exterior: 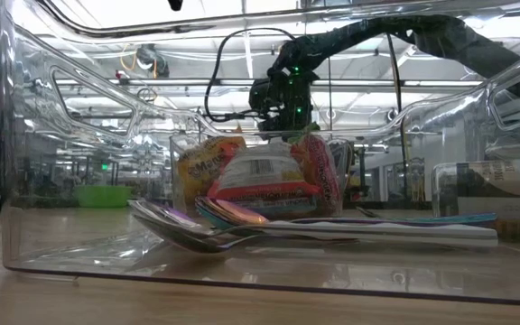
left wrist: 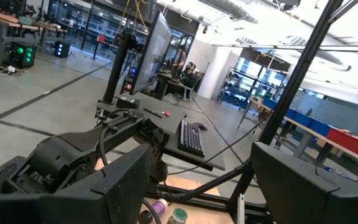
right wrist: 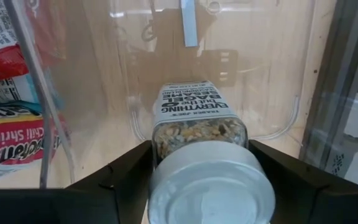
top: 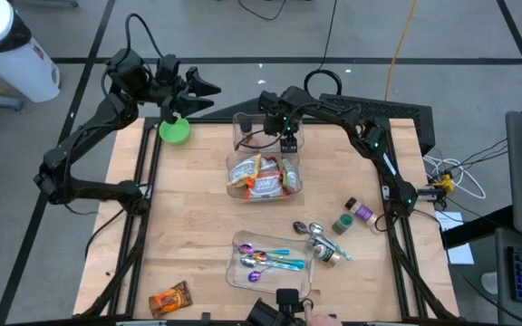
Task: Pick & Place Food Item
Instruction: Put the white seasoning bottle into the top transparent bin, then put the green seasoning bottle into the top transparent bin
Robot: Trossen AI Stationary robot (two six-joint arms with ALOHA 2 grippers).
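The right gripper point(right wrist: 197, 186) hangs over the far section of the clear plastic divided bin point(top: 241, 122) at the middle of the wooden table point(top: 188, 235). Between its two dark fingers point(right wrist: 123, 180) lies a glass seasoning jar with a silver metal lid point(right wrist: 207, 174), lid towards the wrist camera and its printed label pointing down into the bin. The fingers stand close on either side of the jar, near the lid, but whether they press on it or have just let go cannot be told. The jar sits inside the far compartment, above its clear floor. In the near compartment of the same bin lie several bright snack packets point(top: 263, 177), red, yellow and white.

The left gripper point(top: 198, 91) waits well apart at the table's far left corner, raised, with its fingers spread wide and nothing between them, just beside a small green bowl point(top: 174, 130).

Nearer the front stand a clear tray of coloured spoons point(top: 265, 260), three small spice jars point(top: 353, 215) and an orange wrapped snack point(top: 169, 298).
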